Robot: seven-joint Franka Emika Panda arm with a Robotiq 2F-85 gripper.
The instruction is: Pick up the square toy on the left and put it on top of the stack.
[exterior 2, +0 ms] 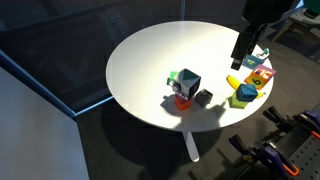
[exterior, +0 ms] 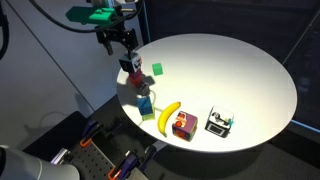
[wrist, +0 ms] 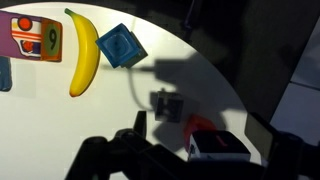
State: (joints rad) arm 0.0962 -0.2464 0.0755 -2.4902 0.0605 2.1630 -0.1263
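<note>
Wrist view shows the end effector [wrist: 165,150] fully open and empty above the stack [wrist: 200,126], with no toy touching it. Risk: descending fingers could topple the stack off the table [wrist: 190,70] edge.

I think I am working in a lab or a test room, not in a home. The round white table [exterior: 230,75] stands alone on one thin leg [exterior 2: 189,138] over a dark grey floor [exterior 2: 60,110]. On the table I see only toys, like a plastic banana [exterior: 168,117] and coloured cubes [exterior 2: 247,90]. Clamps with orange handles [exterior: 128,159] sit near the table edge.
</note>
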